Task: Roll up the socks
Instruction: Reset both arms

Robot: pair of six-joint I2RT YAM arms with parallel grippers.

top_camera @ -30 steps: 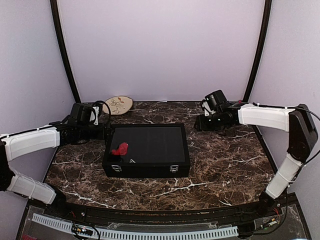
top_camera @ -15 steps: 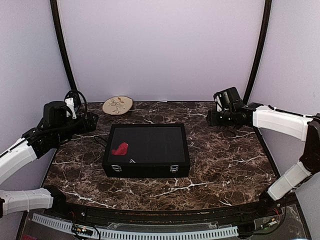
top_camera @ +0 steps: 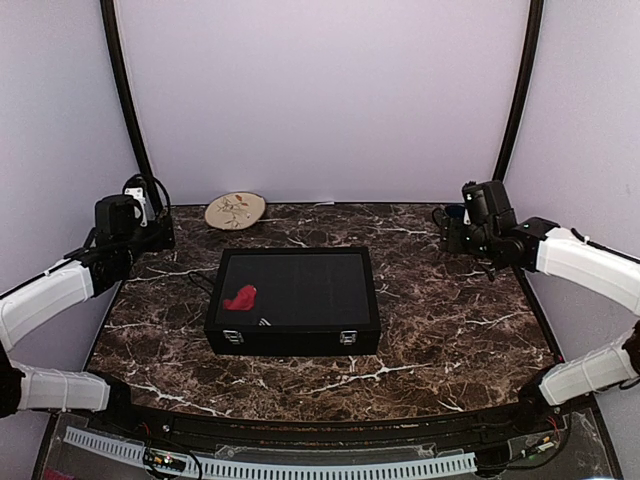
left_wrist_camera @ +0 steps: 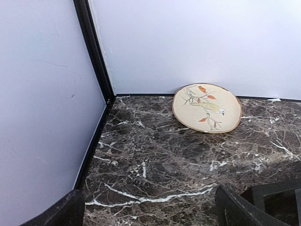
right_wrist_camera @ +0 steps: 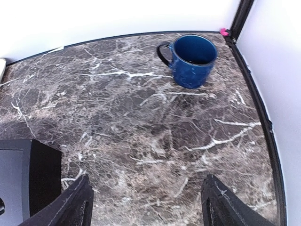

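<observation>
- The red sock (top_camera: pixel 240 297) is lying bunched up on the left part of the black case (top_camera: pixel 310 285), which is sitting in the middle of the desk (top_camera: pixel 440 330); nothing is touching the sock
- Just beside it, toward the near edge of the case, a few white stripes (top_camera: pixel 265 322) are showing; against the dark top I cannot tell whether that is the black sock
- The left arm (top_camera: pixel 50 295) is reaching toward the far left corner, well apart from the case; the left jaws are standing spread wide, with only bare marble showing between the two fingers (left_wrist_camera: pixel 61 212)
- A round plate (left_wrist_camera: pixel 207 108) painted with a bird is leaning at the back wall ahead of them
- The right arm (top_camera: pixel 590 265) is hanging over the far right corner; the right jaws are spread wide too, fingers (right_wrist_camera: pixel 75 202) gripping nothing
- A blue mug (right_wrist_camera: pixel 190 60) is standing upright in that corner, apart from the jaws
</observation>
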